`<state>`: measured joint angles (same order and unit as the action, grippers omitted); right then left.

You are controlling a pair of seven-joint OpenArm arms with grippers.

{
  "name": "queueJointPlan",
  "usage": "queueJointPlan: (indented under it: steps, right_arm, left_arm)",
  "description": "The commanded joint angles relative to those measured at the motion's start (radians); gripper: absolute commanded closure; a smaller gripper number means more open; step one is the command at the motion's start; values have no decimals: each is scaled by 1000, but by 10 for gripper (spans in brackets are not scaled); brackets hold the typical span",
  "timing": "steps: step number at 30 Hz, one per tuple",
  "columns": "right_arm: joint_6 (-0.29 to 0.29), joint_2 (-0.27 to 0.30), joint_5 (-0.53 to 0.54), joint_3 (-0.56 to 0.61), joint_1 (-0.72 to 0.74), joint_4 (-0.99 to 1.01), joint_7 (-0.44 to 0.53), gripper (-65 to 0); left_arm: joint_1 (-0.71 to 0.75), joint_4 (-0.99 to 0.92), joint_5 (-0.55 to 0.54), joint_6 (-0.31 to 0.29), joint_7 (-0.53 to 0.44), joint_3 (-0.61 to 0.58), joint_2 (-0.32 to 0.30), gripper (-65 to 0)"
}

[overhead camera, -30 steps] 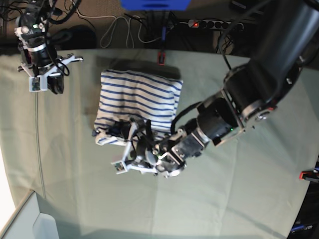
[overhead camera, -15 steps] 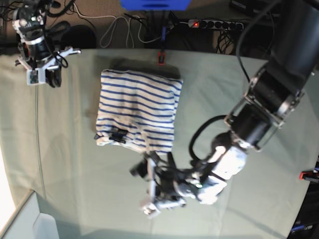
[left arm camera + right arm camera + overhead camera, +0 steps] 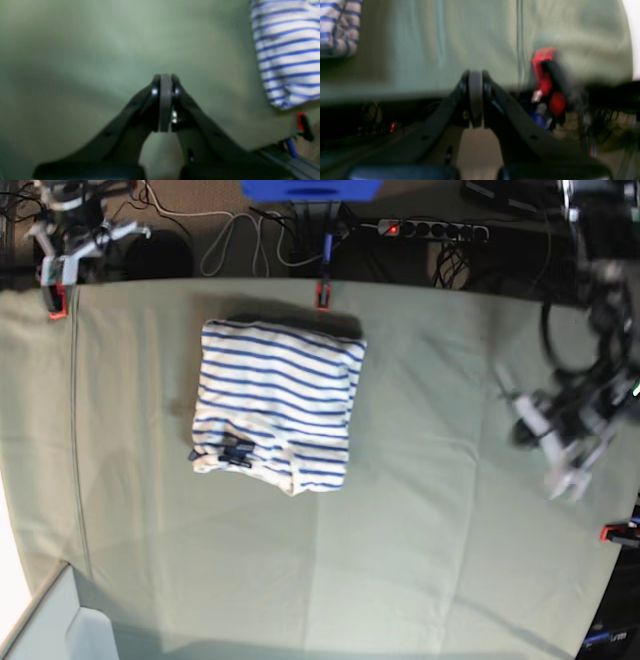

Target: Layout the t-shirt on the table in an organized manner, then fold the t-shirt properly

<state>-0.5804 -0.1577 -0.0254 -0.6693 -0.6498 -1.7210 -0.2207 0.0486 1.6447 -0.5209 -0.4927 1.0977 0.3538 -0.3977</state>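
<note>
Pale grey-green cloth covers the bench (image 3: pixel 420 540), bare but for the t-shirt (image 3: pixel 275 405), which lies folded into a compact block near the far edge, just in front of a red clamp (image 3: pixel 322 294). Its near-left corner looks bunched, with a dark tag showing; judged from this, the fold could slacken or spring open there if the cloth is nudged. Both arms are well apart from it. The left end effector (image 3: pixel 163 82) hangs over bare cloth, jaws pressed together and empty; the right end effector (image 3: pixel 475 78), also closed on nothing, sits by the bench's far corner, where a swing could catch another clamp (image 3: pixel 543 72).
</note>
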Motion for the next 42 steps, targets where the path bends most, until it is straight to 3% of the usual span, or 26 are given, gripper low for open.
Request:
queueJointPlan:
  steps: [1, 5, 8, 9, 14, 17, 22, 27, 30, 32, 36, 38, 42]
  right_arm:
    - [-8, 1, 9, 3, -14, 11, 20, 0]
    - [-20, 1, 9, 3, -17, 129, 22, 0]
    - [-118, 1, 8, 4, -11, 229, 20, 0]
    - [-118, 1, 6, 3, -9, 255, 20, 0]
    - [-118, 1, 6, 4, -9, 382, 20, 0]
    - [-118, 31, 6, 50, -6, 482, 22, 0]
    - [-118, 105, 9, 173, 66, 694, 33, 0]
    - [-118, 142, 5, 182, 193, 922, 125, 0]
    - [40, 169, 5, 213, 246, 1070, 249, 0]
    - [138, 200, 5, 293, 278, 1186, 364, 0]
    - [376, 238, 5, 431, 359, 1447, 580, 0]
    - [497, 249, 5, 472, 404, 1570, 668, 0]
    - [652, 255, 5, 563, 468, 1680, 735, 0]
  left_arm:
    - [35, 21, -8, 2, -18, 75, -14, -22]
    - [218, -10, -6, -4, -50, 222, -13, 0]
    - [330, -54, 40, -8, -115, 228, -13, 0]
    - [359, -77, 60, -8, -141, 227, -8, 0]
    - [439, -246, 218, -10, -258, 221, 76, 0]
    - [448, -395, 330, -10, -330, 225, 138, 0]
    - [416, -687, 414, -10, -565, 221, 196, 0]
    - [296, -1026, 473, -1, -868, 219, 211, 0]
    - [185, -1260, 551, 4, -1031, 219, 211, 0]
    - [110, -1395, 615, 41, -1092, 221, 207, 0]
    - [24, -1507, 726, 251, -1175, 221, 213, 0]
    - [17, -1506, 776, 351, -1203, 221, 245, 0]
    - [-3, -1515, 868, 457, -1227, 221, 285, 0]
